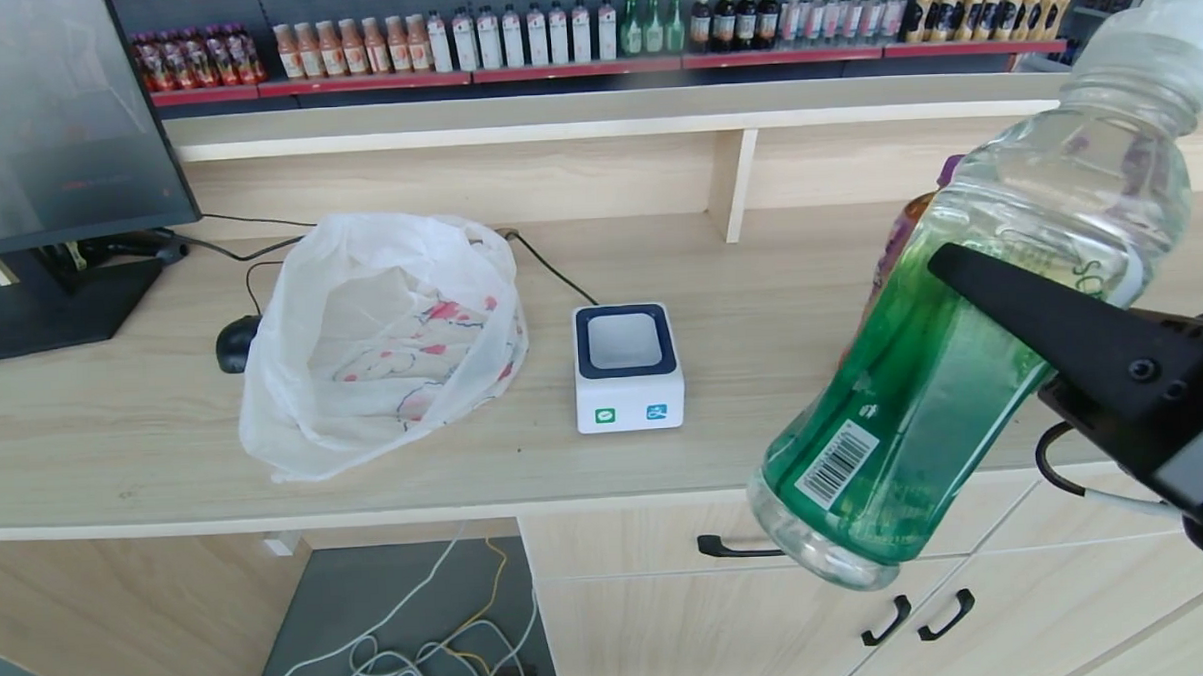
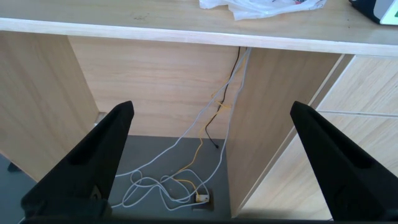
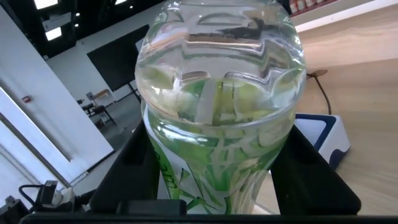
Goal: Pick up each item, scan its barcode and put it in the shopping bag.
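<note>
Head view: my right gripper (image 1: 1001, 304) clamps tilted bottle (image 1: 923, 387); barcode (image 1: 836, 462) faces away from scanner (image 1: 628, 367), so scan may miss, and slick bottle may slip. Left gripper (image 2: 211, 109) wide open, empty.

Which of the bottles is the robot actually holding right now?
The green-labelled bottle, clamped tilted in the right gripper with its barcode showing; the shelf bottles stand upright in rows at the back.

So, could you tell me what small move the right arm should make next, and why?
Probably swing the clear green-labelled plastic bottle left and down over the white box-shaped scanner, barcode towards its window: the right end effector holds it raised, off to the scanner's right, barcode facing the head camera.
</note>
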{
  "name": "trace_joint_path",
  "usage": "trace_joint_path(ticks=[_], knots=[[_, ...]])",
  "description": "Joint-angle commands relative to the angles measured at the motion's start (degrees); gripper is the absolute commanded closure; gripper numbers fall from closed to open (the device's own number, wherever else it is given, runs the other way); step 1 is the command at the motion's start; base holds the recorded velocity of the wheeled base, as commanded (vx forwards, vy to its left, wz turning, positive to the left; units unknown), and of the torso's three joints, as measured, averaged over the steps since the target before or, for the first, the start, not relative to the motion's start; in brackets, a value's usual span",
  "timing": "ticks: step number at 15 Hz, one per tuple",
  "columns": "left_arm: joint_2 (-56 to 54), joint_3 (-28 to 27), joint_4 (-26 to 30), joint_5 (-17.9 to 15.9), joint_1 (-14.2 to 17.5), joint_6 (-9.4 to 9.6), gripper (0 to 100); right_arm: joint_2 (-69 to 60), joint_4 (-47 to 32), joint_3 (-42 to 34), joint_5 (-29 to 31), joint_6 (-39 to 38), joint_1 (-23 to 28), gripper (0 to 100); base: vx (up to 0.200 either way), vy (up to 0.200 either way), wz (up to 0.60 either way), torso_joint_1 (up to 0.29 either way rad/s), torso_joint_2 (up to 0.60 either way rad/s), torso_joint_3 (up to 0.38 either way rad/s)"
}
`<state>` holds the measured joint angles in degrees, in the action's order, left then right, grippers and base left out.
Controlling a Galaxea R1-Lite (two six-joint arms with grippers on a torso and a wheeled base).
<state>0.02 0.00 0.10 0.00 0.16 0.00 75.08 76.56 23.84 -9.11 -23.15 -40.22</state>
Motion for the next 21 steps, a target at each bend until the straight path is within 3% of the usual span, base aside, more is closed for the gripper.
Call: trace_joint_path(ticks=[1, 14, 19, 21], knots=[[0.0, 0.0, 0.0, 0.0, 0.0, 0.0, 0, 0.3, 0.0, 0.2, 0.0, -0.1, 0.0, 100, 0.0, 0.0, 0.0, 0.0, 0.0, 0.0], [0.0, 0.0, 0.0, 0.0, 0.0, 0.0, 0, 0.4, -0.2, -0.4, -0.9, 2.0, -0.1, 100, 0.0, 0.0, 0.0, 0.0, 0.0, 0.0], [0.0, 0.0, 0.0, -0.1, 0.0, 0.0, 0, 3.0, -0.5, -0.3, -0.6, 9.0, 1.4, 100, 0.0, 0.0, 0.0, 0.0, 0.0, 0.0], [0.0, 0.0, 0.0, 0.0, 0.0, 0.0, 0, 5.1, -0.5, -0.1, -0.3, 18.0, 2.2, 100, 0.0, 0.0, 0.0, 0.0, 0.0, 0.0]])
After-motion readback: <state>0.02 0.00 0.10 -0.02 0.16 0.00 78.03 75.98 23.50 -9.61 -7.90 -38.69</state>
